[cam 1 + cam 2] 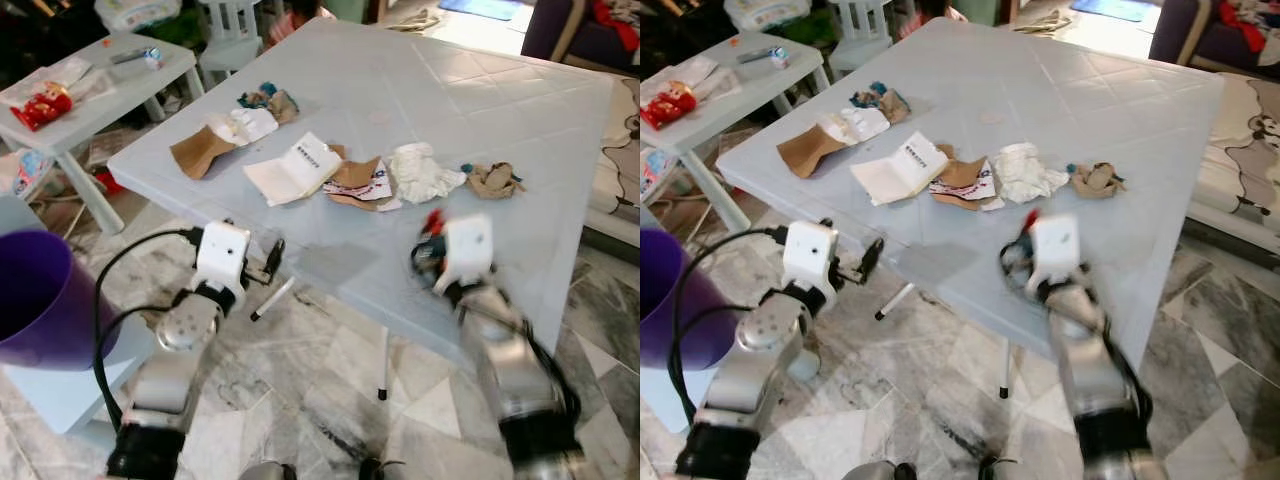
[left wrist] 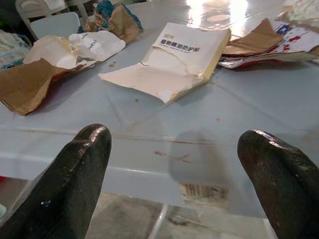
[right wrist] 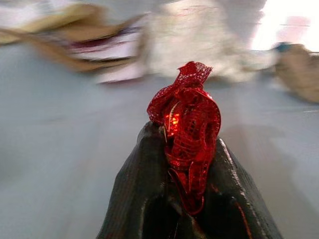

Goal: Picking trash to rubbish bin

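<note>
Right pincer clenched on red mesh above table edge; left pincer released.

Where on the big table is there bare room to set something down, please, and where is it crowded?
The far half of the table, beyond the trash row, is bare, as is the near strip between the white torn box and the table's near edge. It is crowded along the row from the brown cardboard to the crumpled white paper.
</note>
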Controlling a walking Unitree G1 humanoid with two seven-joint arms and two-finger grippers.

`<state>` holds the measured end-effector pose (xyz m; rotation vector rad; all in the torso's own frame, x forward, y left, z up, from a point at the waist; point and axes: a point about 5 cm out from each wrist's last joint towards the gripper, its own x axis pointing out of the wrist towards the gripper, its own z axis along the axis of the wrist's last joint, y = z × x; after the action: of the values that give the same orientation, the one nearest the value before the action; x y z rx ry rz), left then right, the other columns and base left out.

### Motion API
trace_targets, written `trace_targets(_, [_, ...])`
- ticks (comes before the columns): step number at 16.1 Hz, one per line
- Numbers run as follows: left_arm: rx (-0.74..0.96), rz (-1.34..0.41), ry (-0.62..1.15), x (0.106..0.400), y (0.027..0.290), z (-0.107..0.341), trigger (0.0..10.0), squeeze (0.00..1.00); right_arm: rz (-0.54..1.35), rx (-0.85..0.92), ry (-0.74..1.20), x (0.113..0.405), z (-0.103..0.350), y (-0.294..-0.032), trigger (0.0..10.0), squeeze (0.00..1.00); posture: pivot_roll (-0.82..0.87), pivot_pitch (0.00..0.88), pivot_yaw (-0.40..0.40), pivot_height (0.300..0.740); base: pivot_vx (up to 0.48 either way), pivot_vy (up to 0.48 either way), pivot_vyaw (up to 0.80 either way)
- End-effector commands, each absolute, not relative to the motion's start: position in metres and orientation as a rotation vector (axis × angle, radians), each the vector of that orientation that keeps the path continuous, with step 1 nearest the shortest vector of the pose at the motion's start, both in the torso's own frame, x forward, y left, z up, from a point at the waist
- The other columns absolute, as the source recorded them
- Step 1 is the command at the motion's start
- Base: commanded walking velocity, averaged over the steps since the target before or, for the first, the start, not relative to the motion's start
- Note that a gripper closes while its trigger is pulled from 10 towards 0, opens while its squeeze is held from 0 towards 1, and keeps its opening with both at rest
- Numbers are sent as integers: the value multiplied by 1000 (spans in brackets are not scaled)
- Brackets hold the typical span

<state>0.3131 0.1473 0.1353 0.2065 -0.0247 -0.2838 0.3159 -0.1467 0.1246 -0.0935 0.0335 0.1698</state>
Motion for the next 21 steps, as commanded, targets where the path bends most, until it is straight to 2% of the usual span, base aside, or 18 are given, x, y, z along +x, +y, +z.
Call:
trace_targets(1, [235,-279,-34,319,150,135,10000,0,231,-69,20,304,135,-141,0,0,4,153,12,740,0,0,0])
trace_targets(4, [356,-300,-55,341,147,135,10000,0,370,-7,-36,270,164,-135,0,0,-55,175,23,740,0,0,0])
trace_targets(8, [404,-308,-67,353,147,134,10000,0,418,19,-19,248,172,-135,0,0,-90,192,21,740,0,0,0])
trace_targets(17, [574,-288,-65,381,149,140,10000,0,426,40,14,222,186,-138,0,0,-175,230,7,740,0,0,0])
trace_targets(18, [572,-298,-64,382,148,141,0,0,425,40,17,221,186,-138,0,0,-178,231,6,740,0,0,0])
trace_targets(21, [574,-305,-67,383,147,142,0,0,422,39,17,221,189,-138,0,0,-183,234,4,740,0,0,0])
